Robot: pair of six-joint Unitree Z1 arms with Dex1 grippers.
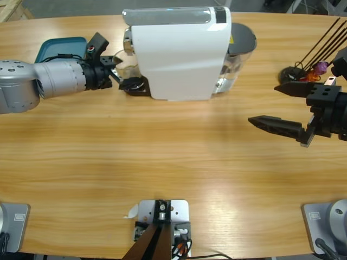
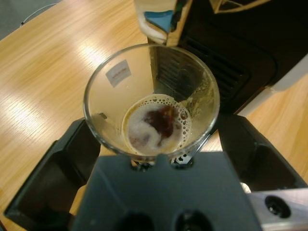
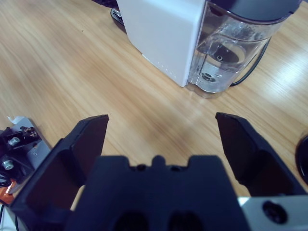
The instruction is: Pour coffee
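Observation:
A clear glass point(image 2: 151, 96) stands at the front of the white coffee machine point(image 1: 179, 51), below its chrome spout. At its bottom lies the coffee point(image 2: 156, 127), a shallow dark pool ringed with pale foam. My left gripper point(image 2: 154, 139) is open, one jaw on each side of the glass. In the high view this gripper point(image 1: 120, 73) reaches in from the left to the glass point(image 1: 126, 64). Out on the bare wood to the right of the machine, my right gripper point(image 1: 271, 104) hangs open with nothing between its fingers.
The machine's clear water tank point(image 1: 240, 54) with a grey lid sits at its right side and shows in the right wrist view point(image 3: 226, 57). A teal tray point(image 1: 59, 49) lies at the back left. A black stand with thin sticks point(image 1: 301, 71) is at the far right.

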